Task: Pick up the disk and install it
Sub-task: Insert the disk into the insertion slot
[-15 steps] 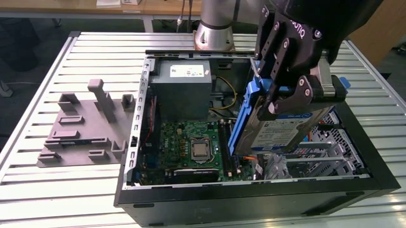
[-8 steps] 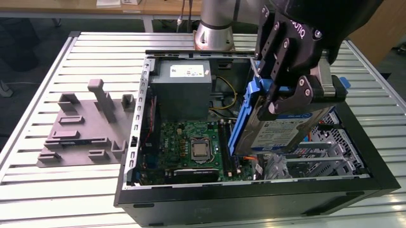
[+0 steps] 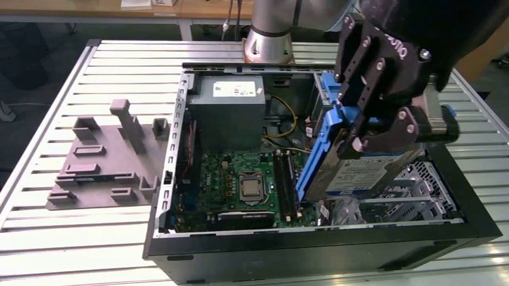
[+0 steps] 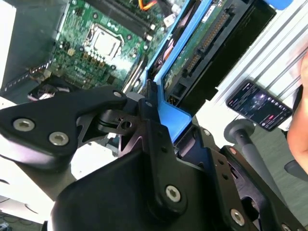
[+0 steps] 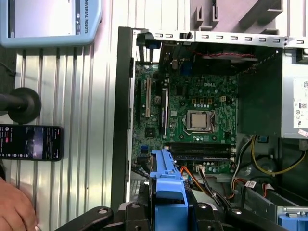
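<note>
**Disk held slanted over the open case**

The disk (image 3: 362,173) is a flat silver box with a blue and white label on its wide face. A blue frame (image 3: 314,161) of plastic runs along its edge. In the second wrist view the other face of the disk (image 4: 202,43) shows a green board and a long black plug at one end. In the first wrist view the blue frame (image 5: 167,192) pokes out between the fingers.

The gripper (image 3: 380,134) is closed on the top end of the disk, with its black fingers (image 4: 149,115) pressed on the blue frame from both sides. The disk hangs steeply tilted. Its low end dips into the open case (image 3: 318,250), on the exterior view's right, just beside a metal cage (image 3: 421,190) with small holes.

Inside the case lies a green board (image 3: 238,179) with a shiny square chip (image 3: 252,188) in the middle. A grey box (image 3: 226,113) with a white sticker sits behind it.

The case stands on a ribbed metal table (image 3: 80,238). A grey holder (image 3: 104,161) rests on the table, on the exterior view's left. In the first wrist view a phone (image 5: 31,143) lies on the table, and a hand (image 5: 14,207) is near it.
</note>
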`<state>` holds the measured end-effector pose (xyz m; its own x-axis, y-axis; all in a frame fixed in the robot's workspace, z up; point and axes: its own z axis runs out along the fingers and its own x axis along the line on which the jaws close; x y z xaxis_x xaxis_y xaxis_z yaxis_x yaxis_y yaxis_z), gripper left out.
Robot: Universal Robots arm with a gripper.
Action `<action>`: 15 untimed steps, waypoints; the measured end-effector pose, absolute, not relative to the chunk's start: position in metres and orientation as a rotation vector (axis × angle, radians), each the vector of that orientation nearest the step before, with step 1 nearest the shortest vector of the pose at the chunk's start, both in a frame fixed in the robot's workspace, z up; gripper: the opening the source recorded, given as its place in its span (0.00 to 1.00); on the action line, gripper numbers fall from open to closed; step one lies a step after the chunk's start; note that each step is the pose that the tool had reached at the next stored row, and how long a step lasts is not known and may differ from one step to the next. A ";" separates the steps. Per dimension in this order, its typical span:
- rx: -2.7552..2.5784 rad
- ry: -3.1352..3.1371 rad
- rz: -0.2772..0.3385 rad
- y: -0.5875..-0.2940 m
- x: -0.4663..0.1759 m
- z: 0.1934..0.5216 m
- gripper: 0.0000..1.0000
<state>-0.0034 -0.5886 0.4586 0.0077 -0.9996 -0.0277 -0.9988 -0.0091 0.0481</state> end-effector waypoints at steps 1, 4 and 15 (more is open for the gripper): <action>2.220 -2.201 -0.084 -0.589 0.000 0.458 0.36; 2.221 -2.202 -0.086 -0.588 0.009 0.458 0.36; 2.222 -2.203 -0.089 -0.587 0.029 0.456 0.36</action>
